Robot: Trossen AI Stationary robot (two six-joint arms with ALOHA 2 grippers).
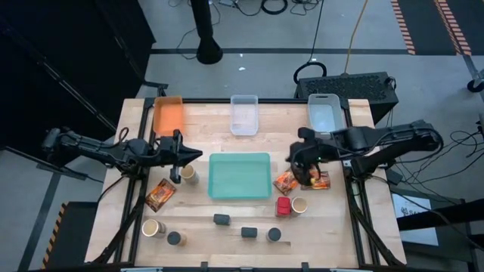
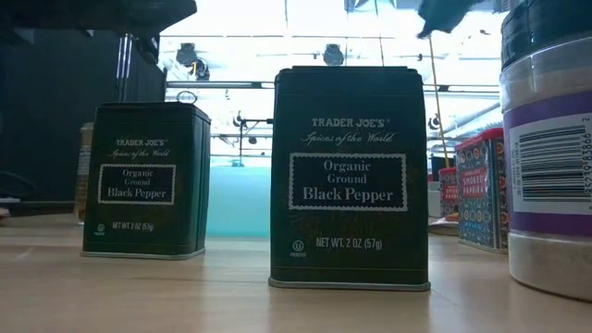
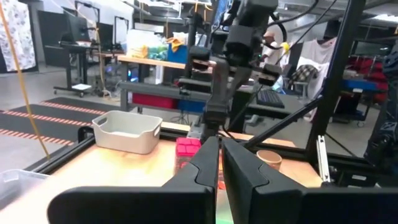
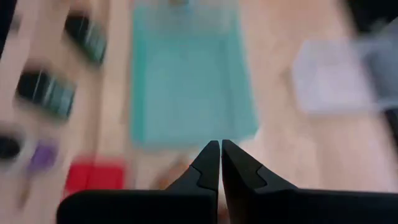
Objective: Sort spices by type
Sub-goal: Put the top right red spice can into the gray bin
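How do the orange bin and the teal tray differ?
The orange bin sits at the table's far edge, by the left corner; the teal tray lies mid-table. The bin is narrower and deeper-walled; the tray is wider and flat. Both are rectangular, and neither shows any spices inside.

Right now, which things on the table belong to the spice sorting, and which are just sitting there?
Part of the job:
- small red cube
- tan round jars
- orange-red printed flat packets
- dark green Black Pepper tins
- dark round jar

Lying about, at least for now:
- flat teal plastic tray
- orange bin
- clear bin
- pale blue bin
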